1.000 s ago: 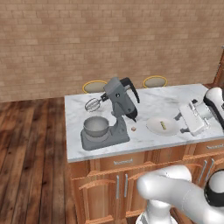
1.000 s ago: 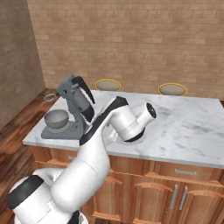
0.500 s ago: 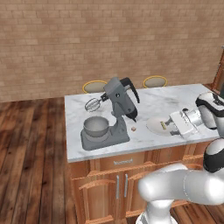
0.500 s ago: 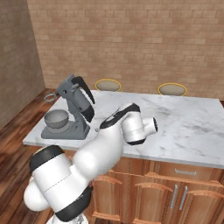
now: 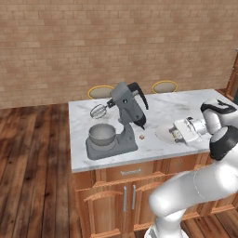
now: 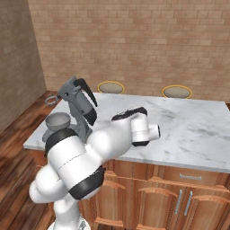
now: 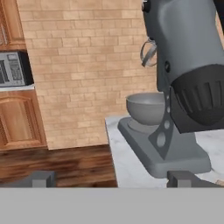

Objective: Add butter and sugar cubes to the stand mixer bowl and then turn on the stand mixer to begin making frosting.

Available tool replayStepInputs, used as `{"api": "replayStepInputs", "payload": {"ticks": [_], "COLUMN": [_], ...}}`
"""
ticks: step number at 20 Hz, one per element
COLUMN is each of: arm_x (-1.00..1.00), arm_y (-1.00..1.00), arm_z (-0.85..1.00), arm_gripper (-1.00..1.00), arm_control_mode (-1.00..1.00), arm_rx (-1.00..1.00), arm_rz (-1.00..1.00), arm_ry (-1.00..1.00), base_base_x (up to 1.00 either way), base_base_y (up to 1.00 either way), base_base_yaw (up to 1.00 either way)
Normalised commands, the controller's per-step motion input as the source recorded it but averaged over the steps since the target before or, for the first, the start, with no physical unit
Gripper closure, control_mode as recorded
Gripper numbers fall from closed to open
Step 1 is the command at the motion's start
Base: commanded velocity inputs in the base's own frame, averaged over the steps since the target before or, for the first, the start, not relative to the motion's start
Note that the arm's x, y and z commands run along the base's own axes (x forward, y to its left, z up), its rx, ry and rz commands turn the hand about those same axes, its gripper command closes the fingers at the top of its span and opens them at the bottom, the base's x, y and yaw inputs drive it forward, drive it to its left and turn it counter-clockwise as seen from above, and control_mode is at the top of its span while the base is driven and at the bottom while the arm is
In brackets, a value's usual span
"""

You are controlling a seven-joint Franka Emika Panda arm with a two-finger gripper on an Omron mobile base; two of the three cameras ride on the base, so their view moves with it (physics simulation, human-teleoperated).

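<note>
The dark grey stand mixer [image 5: 126, 111] stands on the left half of the marble counter [image 5: 162, 107] with its head tilted up and its whisk [image 5: 98, 111] in the air. Its shiny stand mixer bowl [image 5: 102, 134] sits on the base and looks empty. A small tan cube [image 5: 142, 137], apparently a sugar cube, lies just right of the base. My gripper [image 5: 175, 135] hovers open, level above a white plate [image 5: 162, 132], pointing at the mixer. In the hand view the fingertips [image 7: 183, 178] stand wide apart, with the mixer [image 7: 192, 83] and bowl [image 7: 146, 107] ahead. The butter is partly hidden.
Two round stools [image 5: 100, 91] [image 5: 164, 86] stand behind the counter against the brick wall. My own white arm [image 6: 112, 143] blocks the counter's middle in the right base view. A microwave [image 7: 13, 68] and wooden cabinets sit far off across the wooden floor.
My hand has swung left and slightly down, from the counter's right edge to over the plate. The jaws stayed open. Mixer, bowl and cube have not moved.
</note>
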Motion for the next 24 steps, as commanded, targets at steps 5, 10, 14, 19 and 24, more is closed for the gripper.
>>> {"api": "replayStepInputs", "payload": {"ticks": [5,10,14,19,24], "arm_x": [0.25,0.24,0.31,0.28,0.25], "arm_y": [0.30,0.39,0.39,0.20,0.02], "arm_z": [-0.01,-0.13,-0.19,-0.21,-0.25], "arm_gripper": [-1.00,-1.00,-1.00,-1.00,-1.00], "arm_control_mode": [-1.00,-1.00,-1.00,-1.00,-1.00], "arm_rx": [0.00,0.00,0.00,0.00,0.00], "arm_rz": [0.01,0.00,0.00,0.00,0.00], "arm_ry": [-0.01,0.00,0.00,0.00,0.00], "base_base_x": [0.00,0.00,0.00,0.00,0.00], "base_base_y": [0.00,0.00,0.00,0.00,0.00], "base_base_yaw": [0.00,0.00,0.00,0.00,0.00]}}
